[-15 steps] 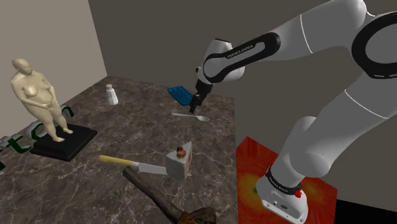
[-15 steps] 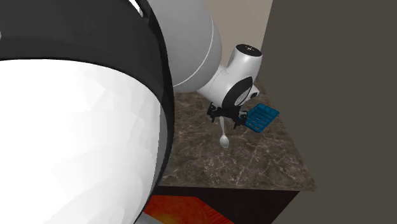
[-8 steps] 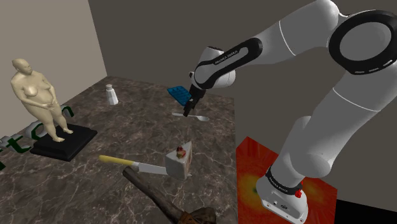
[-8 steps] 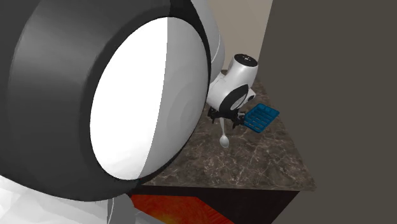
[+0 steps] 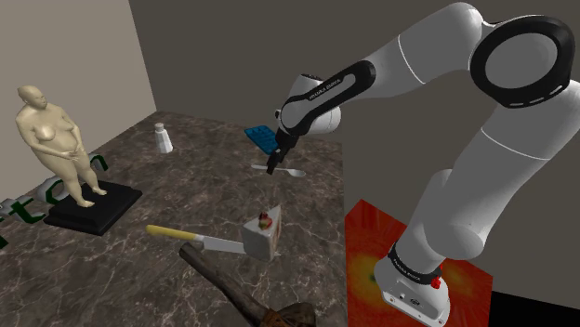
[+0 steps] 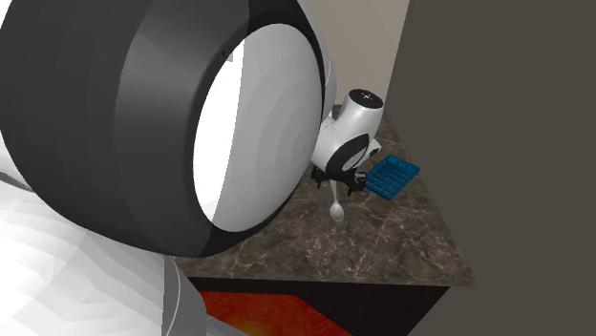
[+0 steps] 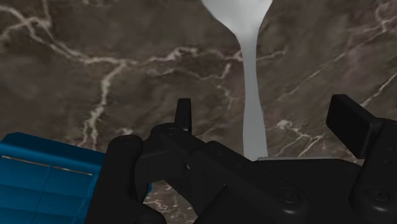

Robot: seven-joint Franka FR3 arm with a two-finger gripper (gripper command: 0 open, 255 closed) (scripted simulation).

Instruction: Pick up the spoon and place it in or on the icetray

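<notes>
A pale grey spoon [image 5: 286,171] lies flat on the dark marble table [image 5: 186,200], its bowl [image 6: 336,212] toward the table's near edge in the second exterior view. My black gripper [image 5: 273,167] hangs just over the spoon's handle [image 7: 253,108], open. One finger [image 7: 184,113] and the other finger [image 7: 351,119] stand on either side of the handle without touching it. The blue icetray [image 5: 263,138] rests on the table just behind the gripper [image 6: 336,181]; the same icetray [image 6: 393,177] sits near the table's corner, and the icetray [image 7: 44,181] shows beside the hand.
A tan figure statue [image 5: 58,139] on a black base stands at the shoulder view's left. A white shaker [image 5: 164,138] is at the back. A cake slice [image 5: 263,232], a yellow-handled knife [image 5: 186,238] and a dark wooden club [image 5: 243,297] lie nearer. A grey wall [image 5: 232,56] rises behind.
The gripper has come down and shifted toward the shoulder view's left, now sitting low over the spoon's handle. The spoon and icetray have not moved.
</notes>
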